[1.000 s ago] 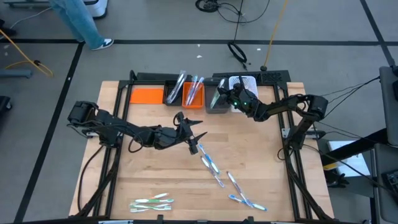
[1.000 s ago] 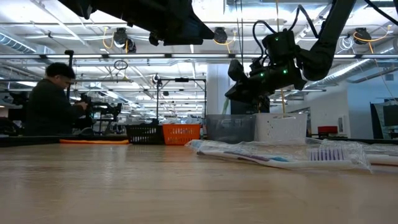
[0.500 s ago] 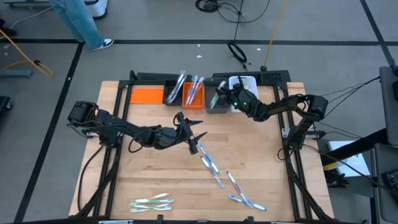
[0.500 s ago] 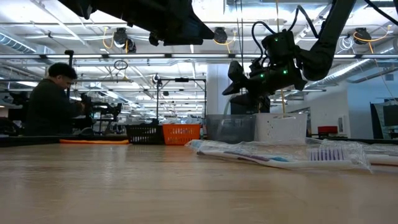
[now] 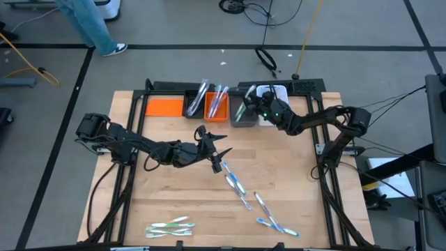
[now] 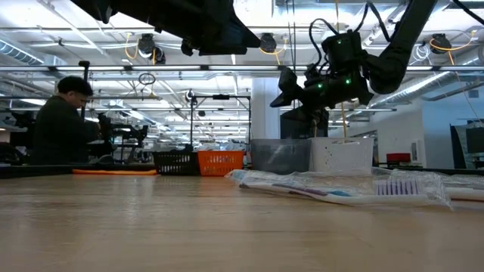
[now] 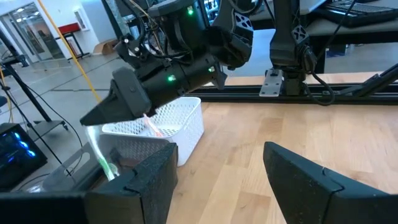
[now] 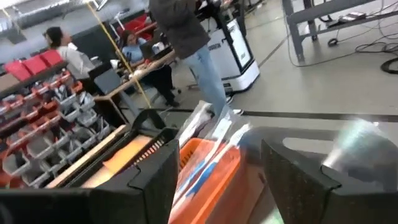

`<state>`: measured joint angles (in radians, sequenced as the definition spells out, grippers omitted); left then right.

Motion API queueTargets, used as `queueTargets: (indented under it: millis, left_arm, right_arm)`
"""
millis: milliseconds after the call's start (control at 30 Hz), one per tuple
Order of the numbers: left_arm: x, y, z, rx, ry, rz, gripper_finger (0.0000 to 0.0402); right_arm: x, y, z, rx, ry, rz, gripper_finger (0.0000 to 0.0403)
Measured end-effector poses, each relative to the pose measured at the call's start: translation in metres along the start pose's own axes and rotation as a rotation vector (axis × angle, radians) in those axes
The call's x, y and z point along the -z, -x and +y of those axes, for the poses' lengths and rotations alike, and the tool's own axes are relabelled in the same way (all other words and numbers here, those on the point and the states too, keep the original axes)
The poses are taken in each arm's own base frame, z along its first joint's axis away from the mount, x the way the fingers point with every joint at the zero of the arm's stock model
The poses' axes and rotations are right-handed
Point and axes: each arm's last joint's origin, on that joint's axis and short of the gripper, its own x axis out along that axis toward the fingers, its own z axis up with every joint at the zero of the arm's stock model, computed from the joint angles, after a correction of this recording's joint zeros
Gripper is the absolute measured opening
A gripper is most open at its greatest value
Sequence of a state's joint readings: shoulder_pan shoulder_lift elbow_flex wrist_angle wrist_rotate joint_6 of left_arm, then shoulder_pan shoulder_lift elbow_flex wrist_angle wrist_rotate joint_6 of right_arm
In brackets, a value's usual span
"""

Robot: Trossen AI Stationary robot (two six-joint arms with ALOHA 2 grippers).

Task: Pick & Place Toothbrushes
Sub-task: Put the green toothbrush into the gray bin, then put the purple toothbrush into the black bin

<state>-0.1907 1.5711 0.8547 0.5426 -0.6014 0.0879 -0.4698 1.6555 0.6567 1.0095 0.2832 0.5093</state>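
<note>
Several wrapped toothbrushes lie loose on the wooden table: a row (image 5: 237, 184) running to the near right (image 5: 277, 224), a bunch (image 5: 170, 226) at the near edge, and one (image 6: 340, 189) close in the low view. Others stand in the black bin (image 5: 194, 103) and the orange bin (image 5: 216, 104). My right gripper (image 5: 246, 104) hangs open over the grey bin (image 5: 242, 116), where a pale green toothbrush (image 7: 101, 151) leans on the wall. My left gripper (image 5: 217, 145) is open above the table's middle, with nothing between its fingers (image 7: 155, 180).
A white mesh basket (image 7: 168, 127) with a pink toothbrush (image 7: 152, 127) stands right of the grey bin. An orange flat piece (image 5: 164, 107) lies left of the black bin. A person sits at a bench (image 6: 60, 121) beyond the table, and legs (image 5: 87, 21) pass behind it.
My right gripper has opened over the grey bin, its fingers spreading apart while it stays in place. My left arm has kept still.
</note>
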Motion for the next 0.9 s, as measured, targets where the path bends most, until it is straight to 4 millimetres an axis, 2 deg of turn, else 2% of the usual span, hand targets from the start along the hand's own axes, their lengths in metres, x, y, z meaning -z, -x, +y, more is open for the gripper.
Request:
queueTargets:
  millis: [267,400,600,900]
  left_arm:
    - [0.0,0.0,0.0,0.0,-0.001,0.0,0.0241]
    - [0.0,0.0,0.0,0.0,-0.001,0.0,0.0241]
    - [0.0,0.0,0.0,0.0,-0.009,0.001,0.0241]
    - [0.0,0.0,0.0,0.0,-0.013,0.002,0.0241]
  right_arm:
    - [0.0,0.003,0.0,0.016,0.024,0.049,0.0221]
    - [0.004,0.005,0.007,-0.091,0.02,0.114,0.022]
    - [0.015,0.017,0.034,-0.324,0.036,0.258,0.0208]
    - [0.03,0.057,0.074,-0.462,0.159,0.47,0.0203]
